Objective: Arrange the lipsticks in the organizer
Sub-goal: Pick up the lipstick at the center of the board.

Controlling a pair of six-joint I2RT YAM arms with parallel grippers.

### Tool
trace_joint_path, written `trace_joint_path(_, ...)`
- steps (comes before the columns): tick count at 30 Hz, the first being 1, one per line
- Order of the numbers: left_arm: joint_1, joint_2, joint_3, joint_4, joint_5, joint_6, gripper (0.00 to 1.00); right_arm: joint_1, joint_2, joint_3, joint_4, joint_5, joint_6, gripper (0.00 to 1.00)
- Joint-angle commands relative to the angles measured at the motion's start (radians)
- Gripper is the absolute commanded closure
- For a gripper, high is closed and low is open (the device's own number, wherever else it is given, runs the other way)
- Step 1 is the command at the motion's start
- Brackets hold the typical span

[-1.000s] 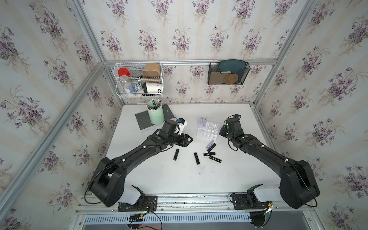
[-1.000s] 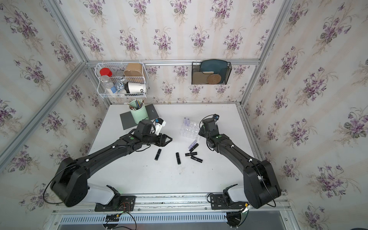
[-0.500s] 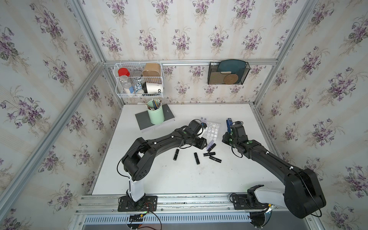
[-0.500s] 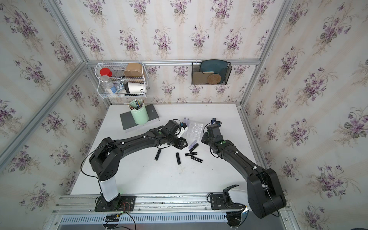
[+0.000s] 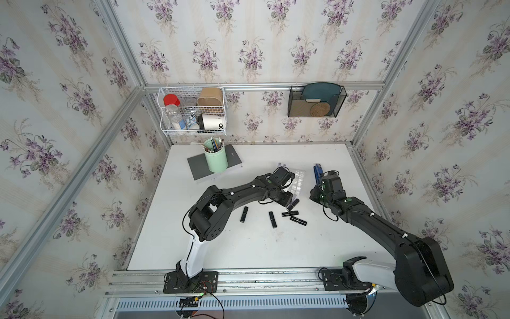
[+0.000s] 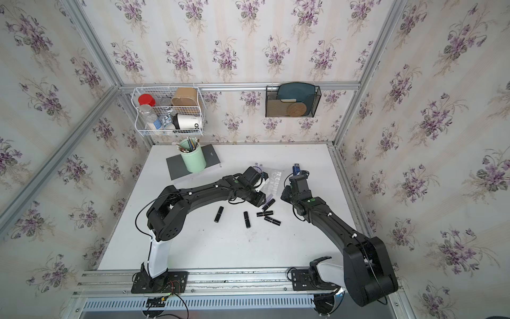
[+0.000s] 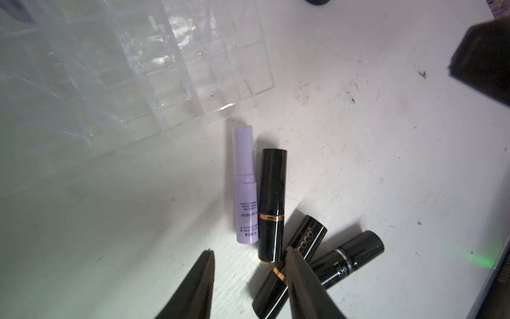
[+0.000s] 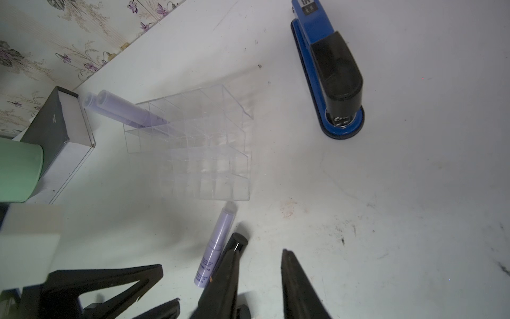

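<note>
Standing within violet-papered walls (image 5: 248, 41), scuffed white table (image 5: 248, 248) bore organizer (image 8: 209, 154), loose lipsticks (image 7: 271, 204), blue stapler (image 8: 328, 69); left gripper (image 7: 249, 250) gaped empty; right gripper (image 8: 259, 250) narrowly parted, empty.

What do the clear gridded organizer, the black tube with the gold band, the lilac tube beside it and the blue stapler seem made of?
Clear gridded organizer: transparent rigid plastic, perhaps acrylic; table shows through, edges glint.
Black tube with gold band: glossy plastic or lacquered metal, sharp highlights.
Lilac tube: matte plastic, printed text.
Blue stapler: likely painted metal, black plastic cap.
</note>
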Motion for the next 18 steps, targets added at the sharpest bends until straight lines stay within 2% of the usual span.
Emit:
trace_joint_path(1,-0.002,0.022,0.024,-0.031,-0.033,-0.001,0.54,-0.001,0.002,-0.006,0.04,-0.005,-0.008,0.68)
trace_joint_path(18,-0.026,0.114,0.101,-0.061,-0.073,0.001,0.57,-0.004,-0.007,-0.037,0.064,-0.012,0.002,0.7)
